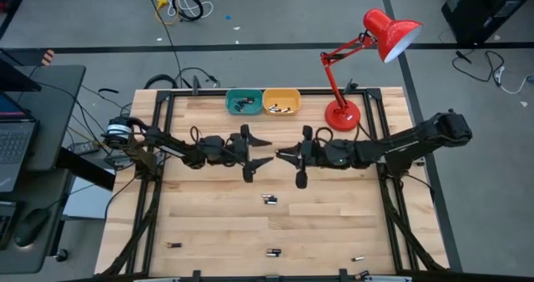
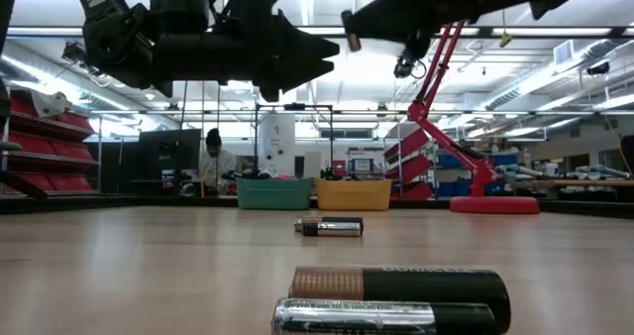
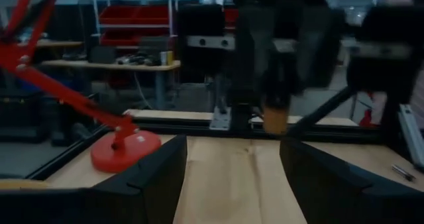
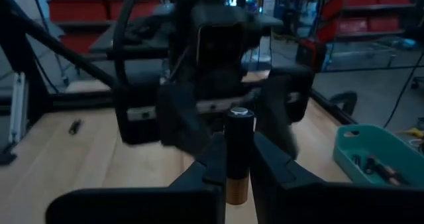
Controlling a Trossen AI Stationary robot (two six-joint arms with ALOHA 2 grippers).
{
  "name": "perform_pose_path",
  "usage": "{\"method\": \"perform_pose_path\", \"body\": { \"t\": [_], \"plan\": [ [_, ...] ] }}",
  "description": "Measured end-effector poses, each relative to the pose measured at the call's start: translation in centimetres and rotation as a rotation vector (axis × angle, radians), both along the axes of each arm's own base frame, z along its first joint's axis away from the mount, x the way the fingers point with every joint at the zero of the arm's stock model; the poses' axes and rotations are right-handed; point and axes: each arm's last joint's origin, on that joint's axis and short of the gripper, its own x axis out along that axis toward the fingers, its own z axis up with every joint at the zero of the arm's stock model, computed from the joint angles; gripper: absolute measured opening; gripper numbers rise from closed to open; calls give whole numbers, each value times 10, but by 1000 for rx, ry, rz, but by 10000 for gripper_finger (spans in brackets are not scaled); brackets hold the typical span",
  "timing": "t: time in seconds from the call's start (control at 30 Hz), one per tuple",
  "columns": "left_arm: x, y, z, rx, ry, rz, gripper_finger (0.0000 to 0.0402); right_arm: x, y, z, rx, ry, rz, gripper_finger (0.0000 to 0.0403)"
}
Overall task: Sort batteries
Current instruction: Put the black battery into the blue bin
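Two arms face tip to tip above mid-table. Right gripper (image 4: 237,159) pinches one battery (image 4: 239,154) upright between its fingers. Left gripper (image 1: 260,154) is spread wide, empty. Loose batteries (image 1: 269,199) on the wood: about six, from 6 toward 4 and 8 o'clock of the grippers. Two bins, teal bin (image 1: 243,102) and yellow bin (image 1: 281,101), at 12.

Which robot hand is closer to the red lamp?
Right. The right gripper sits just beside the red lamp base, holding a battery; the left gripper is farther across the table.
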Motion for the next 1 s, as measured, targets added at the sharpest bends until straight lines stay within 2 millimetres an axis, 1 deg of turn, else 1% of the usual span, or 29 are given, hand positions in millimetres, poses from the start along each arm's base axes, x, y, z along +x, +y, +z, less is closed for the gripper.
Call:
{"method": "perform_pose_path", "body": {
  "t": [0.2, 0.33, 0.43, 0.5, 0.57, 0.8, 0.9, 1.0],
  "plan": [
    [9, 2, 7, -5, 17, -54, 256, 12, -9, -9, 4, -25, 14, 36],
    [18, 2, 8, 16, 45, -75, 254, 16, -11, -12, -20, -43, 14, 36],
    [23, 2, 8, 19, 41, -77, 243, 17, -12, -14, -23, -38, 11, 36],
    [23, 3, 8, 18, 42, -72, 224, 17, -13, -13, -23, -41, 10, 36],
    [24, 4, 9, 17, 37, -59, 195, 17, -13, -13, -29, -40, 10, 36],
    [23, 10, 9, 12, 36, -43, 63, 16, -14, -13, -36, -37, 2, 36],
    [23, 12, 9, 12, 36, -40, 61, 16, -14, -13, -34, -39, -2, 37],
    [23, 15, 9, 10, 40, -32, 61, 16, -15, -13, -4, -37, -11, 47]
  ]
}}
